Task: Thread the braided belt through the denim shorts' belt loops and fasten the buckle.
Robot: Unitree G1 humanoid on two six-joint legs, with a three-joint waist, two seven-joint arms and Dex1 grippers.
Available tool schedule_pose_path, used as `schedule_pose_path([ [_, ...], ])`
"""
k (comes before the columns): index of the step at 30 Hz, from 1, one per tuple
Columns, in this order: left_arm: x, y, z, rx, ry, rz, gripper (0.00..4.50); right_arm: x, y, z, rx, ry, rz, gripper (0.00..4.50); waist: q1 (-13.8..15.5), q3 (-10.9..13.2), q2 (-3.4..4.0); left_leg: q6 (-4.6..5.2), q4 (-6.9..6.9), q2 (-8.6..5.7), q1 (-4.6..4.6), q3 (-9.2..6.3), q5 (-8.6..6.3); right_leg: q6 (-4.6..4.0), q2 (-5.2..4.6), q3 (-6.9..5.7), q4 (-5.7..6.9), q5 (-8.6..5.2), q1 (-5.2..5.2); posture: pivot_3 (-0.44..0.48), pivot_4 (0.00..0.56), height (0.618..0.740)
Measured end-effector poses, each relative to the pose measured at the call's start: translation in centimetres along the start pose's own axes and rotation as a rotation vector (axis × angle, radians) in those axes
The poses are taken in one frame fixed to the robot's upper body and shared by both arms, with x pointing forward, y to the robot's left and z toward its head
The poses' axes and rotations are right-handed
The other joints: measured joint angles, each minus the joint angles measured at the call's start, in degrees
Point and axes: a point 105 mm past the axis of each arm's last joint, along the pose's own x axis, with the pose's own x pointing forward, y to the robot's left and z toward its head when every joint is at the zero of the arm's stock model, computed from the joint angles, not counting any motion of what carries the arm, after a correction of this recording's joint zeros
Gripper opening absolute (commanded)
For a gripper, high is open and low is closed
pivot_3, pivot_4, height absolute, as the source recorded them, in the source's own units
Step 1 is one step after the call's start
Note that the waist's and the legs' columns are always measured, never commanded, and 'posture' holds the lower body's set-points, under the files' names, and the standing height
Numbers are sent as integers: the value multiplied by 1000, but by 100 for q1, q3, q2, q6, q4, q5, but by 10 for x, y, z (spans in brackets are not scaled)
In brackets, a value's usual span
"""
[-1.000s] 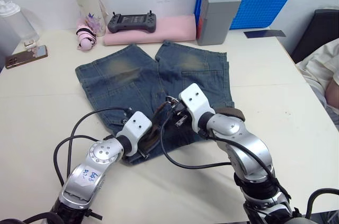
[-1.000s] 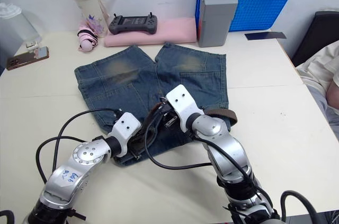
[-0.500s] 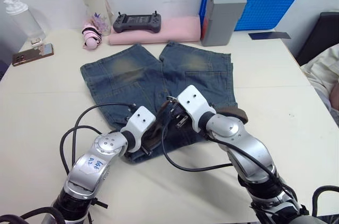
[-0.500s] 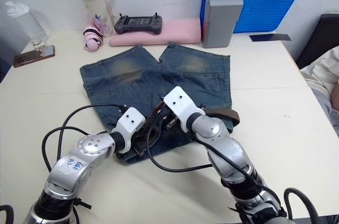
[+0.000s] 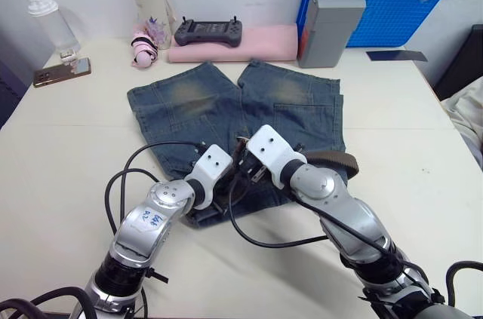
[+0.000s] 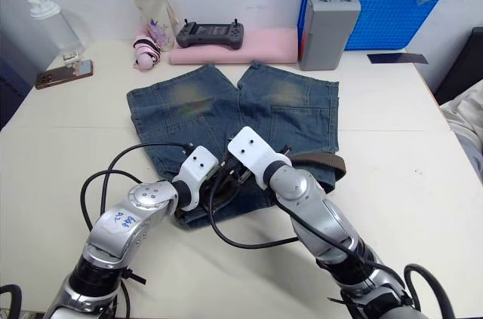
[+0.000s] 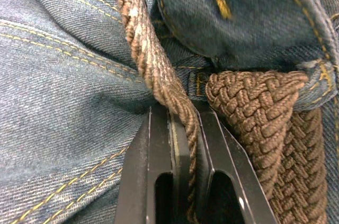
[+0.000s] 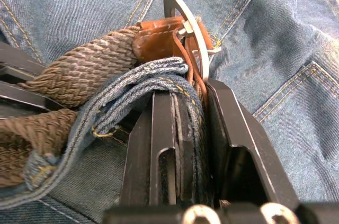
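**Soft denim, limp braid, both hands pinching at the waistband**

Spread flat at mid-frame on the worktop (image 5: 60, 145): the denim shorts (image 5: 189, 111), legs toward the top of the frame, waistband toward the bottom. Thick but floppy cloth, likely to bunch and drag rather than hold shape; best pinned at the waistband seam.

Running along that waistband, right of centre to centre: the braided belt (image 5: 332, 159). Light, limp, rough-woven, so unlikely to slip, yet no use for pushing; better pulled from the leading end.

At centre frame, left hand (image 7: 183, 128) pressed together on a narrow twisted run of the belt. Just beside it, right hand (image 8: 185, 107) clamped on a fold of waistband together with the tan leather end of the belt.

In the right wrist view, upper middle: the buckle (image 8: 185, 20), stiff metal, the one rigid thing here, sitting just past the right hand. One of the belt loops (image 7: 312, 83) wrapped over the braid at the right edge of the left wrist view.

Writing: a blue handwritten label (image 5: 147, 221) on the left arm, too small to read.
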Motion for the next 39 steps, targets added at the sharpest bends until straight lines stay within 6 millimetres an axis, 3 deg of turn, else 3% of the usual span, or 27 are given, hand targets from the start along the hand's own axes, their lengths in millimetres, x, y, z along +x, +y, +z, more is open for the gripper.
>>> schedule_pose_path([
  [6,12,-3,12,19,-26,-18,0,-1,-3,-4,-35,14,-7,109,8,0,-1,2,4,-2,-4,-1,1,2,0,-2,-1,1,1,0,150,712],
  [20,12,-5,13,105,-36,-50,0,-7,2,-12,-153,41,91,109,-5,-1,-2,3,2,-2,-5,-2,1,3,2,-7,-1,1,6,0,150,712],
  [22,11,-5,13,116,-37,-56,0,-9,1,-14,-179,46,109,1140,-7,-1,-2,4,1,-1,-5,-2,1,3,3,-8,-3,1,6,0,150,712],
  [23,11,-5,13,123,-38,-56,0,-10,4,-16,-199,50,135,1428,-9,-1,-2,4,0,-1,-5,-2,1,3,3,-8,-4,1,6,0,150,712],
  [26,10,-4,13,148,-37,-59,0,-14,9,-24,-267,61,213,3124,-19,-1,-3,4,0,0,-5,-1,1,3,4,-8,-9,1,5,0,150,712],
  [29,10,-4,13,161,-38,-64,0,-17,10,-27,-288,58,246,4264,-18,0,-4,4,0,1,-4,0,1,3,4,-8,-9,1,5,0,150,712],
  [34,10,-5,13,180,-45,-66,0,-32,0,-23,-235,23,345,4390,-8,3,-9,4,1,2,-8,-2,1,3,4,-12,-11,1,6,0,150,712],
  [39,11,-5,13,195,-46,-62,0,-49,-24,3,-198,-84,408,4390,-6,7,-13,7,3,2,-9,-3,0,4,2,-13,-12,2,7,0,150,712],
])
